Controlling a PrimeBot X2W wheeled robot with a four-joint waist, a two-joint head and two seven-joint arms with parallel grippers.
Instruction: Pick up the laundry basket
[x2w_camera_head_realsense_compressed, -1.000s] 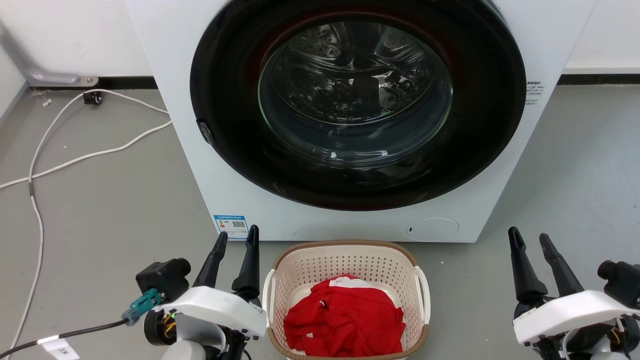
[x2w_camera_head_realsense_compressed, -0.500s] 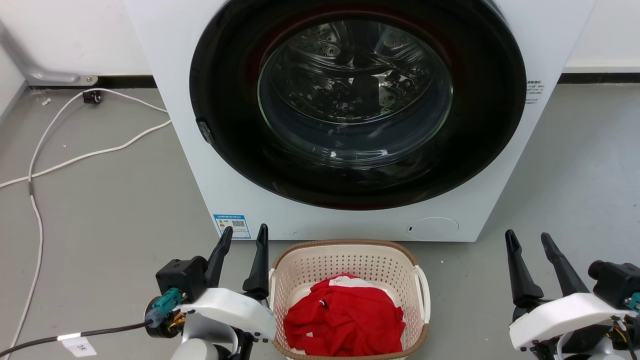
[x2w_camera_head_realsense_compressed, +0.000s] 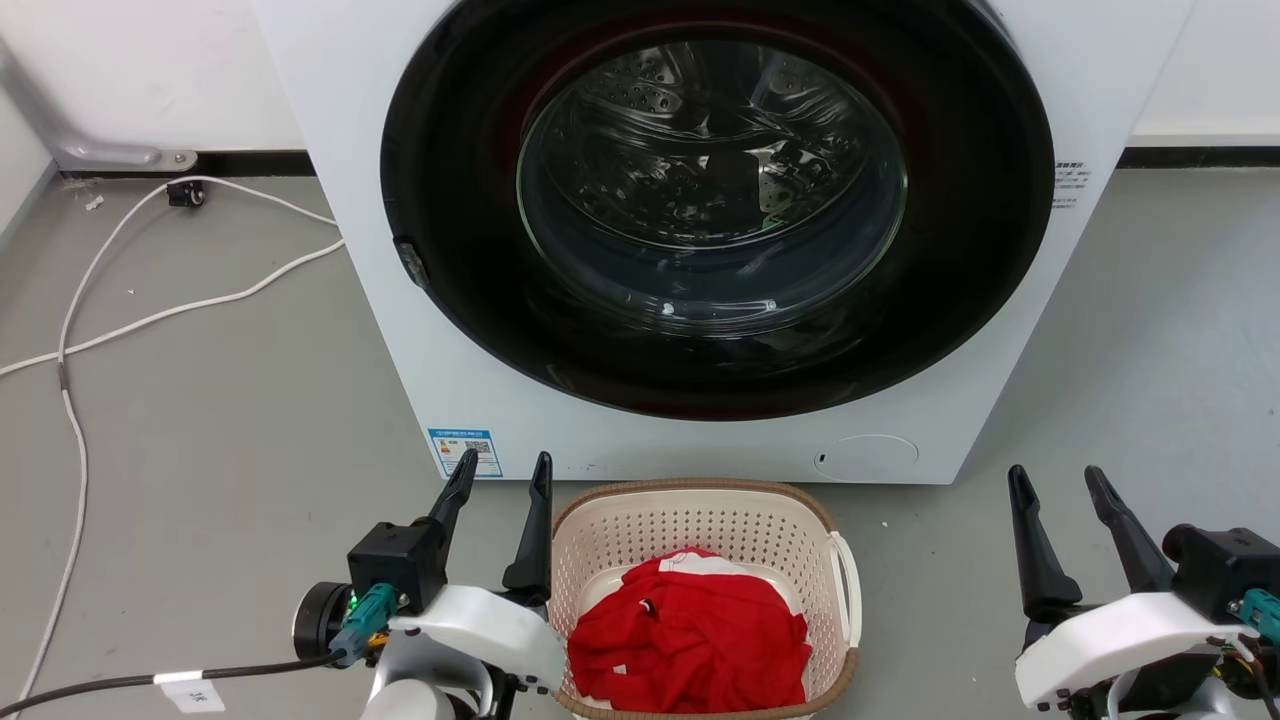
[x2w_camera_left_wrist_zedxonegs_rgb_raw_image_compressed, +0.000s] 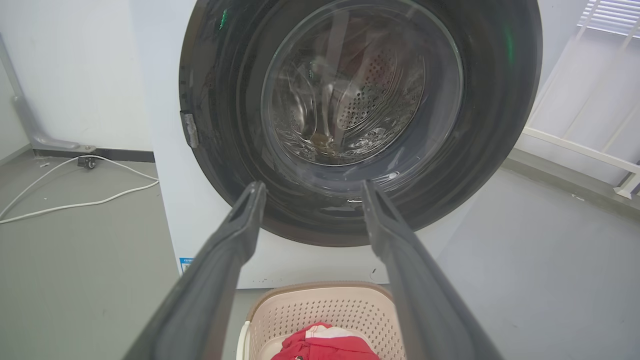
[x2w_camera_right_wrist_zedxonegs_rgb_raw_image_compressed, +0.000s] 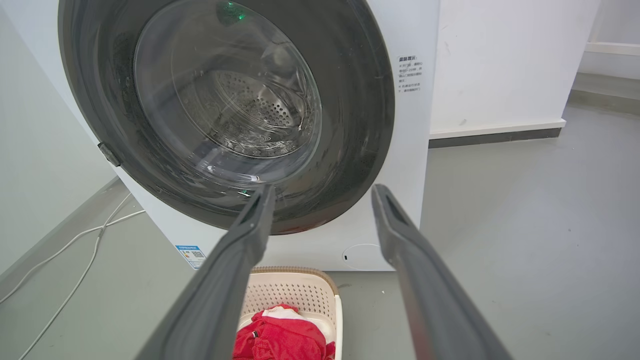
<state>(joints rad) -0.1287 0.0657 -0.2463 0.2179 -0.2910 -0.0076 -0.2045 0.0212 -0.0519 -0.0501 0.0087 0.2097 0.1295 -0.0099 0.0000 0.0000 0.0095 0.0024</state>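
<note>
The laundry basket (x2w_camera_head_realsense_compressed: 700, 520) is cream plastic with perforated walls, a brown rim and white side handles. It stands on the grey floor in front of the washer and holds a red garment (x2w_camera_head_realsense_compressed: 690, 635). My left gripper (x2w_camera_head_realsense_compressed: 504, 474) is open, its fingers pointing up just left of the basket's left wall, above the left handle. My right gripper (x2w_camera_head_realsense_compressed: 1058, 482) is open, well to the right of the basket with bare floor between. The basket (x2w_camera_left_wrist_zedxonegs_rgb_raw_image_compressed: 320, 310) shows low between the left fingers and the basket (x2w_camera_right_wrist_zedxonegs_rgb_raw_image_compressed: 295, 295) low left in the right wrist view.
A white washer (x2w_camera_head_realsense_compressed: 700, 230) with a shut round dark door stands right behind the basket. White cables (x2w_camera_head_realsense_compressed: 150, 310) trail over the floor at the left. Grey floor (x2w_camera_head_realsense_compressed: 1150, 350) lies to the right of the washer. A white wall runs behind.
My left gripper has moved right, closing in on the basket's left side. The right gripper has shifted slightly. The basket has not moved.
</note>
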